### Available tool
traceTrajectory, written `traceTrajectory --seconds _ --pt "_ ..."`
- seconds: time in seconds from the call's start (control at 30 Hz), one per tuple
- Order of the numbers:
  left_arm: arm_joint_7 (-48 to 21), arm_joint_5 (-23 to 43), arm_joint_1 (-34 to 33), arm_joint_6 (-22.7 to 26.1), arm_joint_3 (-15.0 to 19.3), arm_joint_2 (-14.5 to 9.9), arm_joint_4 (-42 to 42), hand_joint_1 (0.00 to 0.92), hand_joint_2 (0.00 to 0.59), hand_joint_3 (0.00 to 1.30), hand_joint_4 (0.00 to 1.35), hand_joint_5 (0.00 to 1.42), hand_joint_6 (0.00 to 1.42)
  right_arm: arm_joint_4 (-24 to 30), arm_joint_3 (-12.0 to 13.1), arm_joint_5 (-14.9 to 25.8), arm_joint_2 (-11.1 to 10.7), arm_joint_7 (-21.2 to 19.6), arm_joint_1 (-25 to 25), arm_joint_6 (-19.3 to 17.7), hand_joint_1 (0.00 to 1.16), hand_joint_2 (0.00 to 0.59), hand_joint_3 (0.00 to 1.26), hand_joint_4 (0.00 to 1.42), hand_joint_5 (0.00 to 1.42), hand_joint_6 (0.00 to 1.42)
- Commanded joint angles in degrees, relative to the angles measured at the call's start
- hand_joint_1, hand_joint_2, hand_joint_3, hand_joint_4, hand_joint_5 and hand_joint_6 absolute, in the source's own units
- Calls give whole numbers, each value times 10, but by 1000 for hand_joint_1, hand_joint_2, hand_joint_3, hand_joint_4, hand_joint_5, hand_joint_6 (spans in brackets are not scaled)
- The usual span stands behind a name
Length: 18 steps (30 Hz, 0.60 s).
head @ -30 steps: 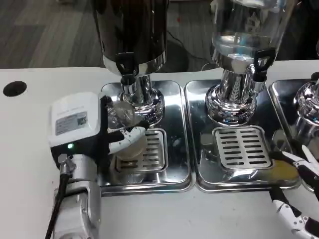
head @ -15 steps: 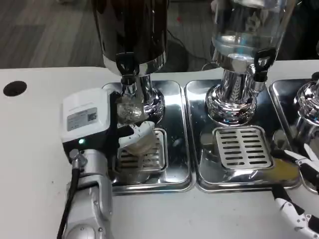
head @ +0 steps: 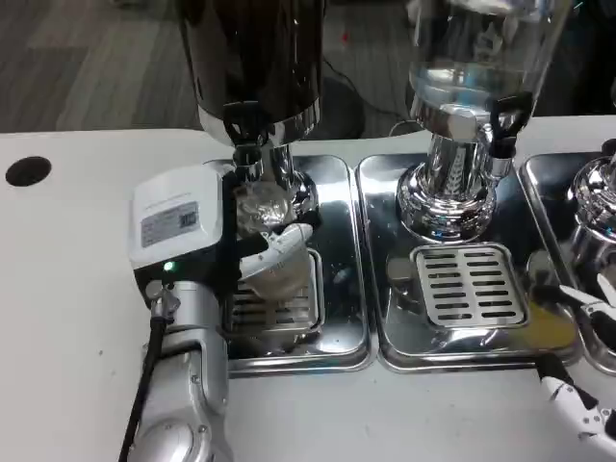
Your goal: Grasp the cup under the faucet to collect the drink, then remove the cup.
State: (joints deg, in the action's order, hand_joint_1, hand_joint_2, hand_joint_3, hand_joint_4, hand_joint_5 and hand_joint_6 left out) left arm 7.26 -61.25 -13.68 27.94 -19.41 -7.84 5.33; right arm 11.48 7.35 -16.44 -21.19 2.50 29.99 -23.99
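A clear plastic cup (head: 269,231) stands over the left drip grate (head: 279,303), just below the black faucet (head: 243,130) of the dark drink dispenser (head: 252,58). My left hand (head: 207,236) grips the cup from its left side, with white and black fingers (head: 279,245) wrapped around its front. The hand's white back hides the cup's left side. My right hand (head: 587,366) hangs at the picture's right edge near the table's front, its fingers apart and holding nothing.
A clear dispenser (head: 472,58) with its own faucet (head: 502,125) and grate (head: 470,284) stands to the right on a second steel tray (head: 385,337). A third chrome base (head: 597,207) sits at the far right. A black hole (head: 27,170) marks the table's left.
My left hand has carried the cup right and farther in, from the grate's left edge to under the faucet. The right hand has hardly moved.
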Motion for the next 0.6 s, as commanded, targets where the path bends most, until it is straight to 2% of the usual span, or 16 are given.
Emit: traceTrajectory --seconds 0.03,0.47,0.6 --pt "-3 8 -10 2 -6 -4 2 95 75 430 486 712 841 -5 5 6 -4 6 -5 -10 600 399 224 0 0 0" --pt "-10 11 8 4 -5 -19 -24 93 76 417 470 702 840 -5 -1 1 1 8 -9 -7 611 397 230 0 0 0" --pt "-10 15 22 3 3 -27 -49 82 71 399 406 684 840 -2 -5 -1 3 10 -10 -5 613 397 231 0 0 0"
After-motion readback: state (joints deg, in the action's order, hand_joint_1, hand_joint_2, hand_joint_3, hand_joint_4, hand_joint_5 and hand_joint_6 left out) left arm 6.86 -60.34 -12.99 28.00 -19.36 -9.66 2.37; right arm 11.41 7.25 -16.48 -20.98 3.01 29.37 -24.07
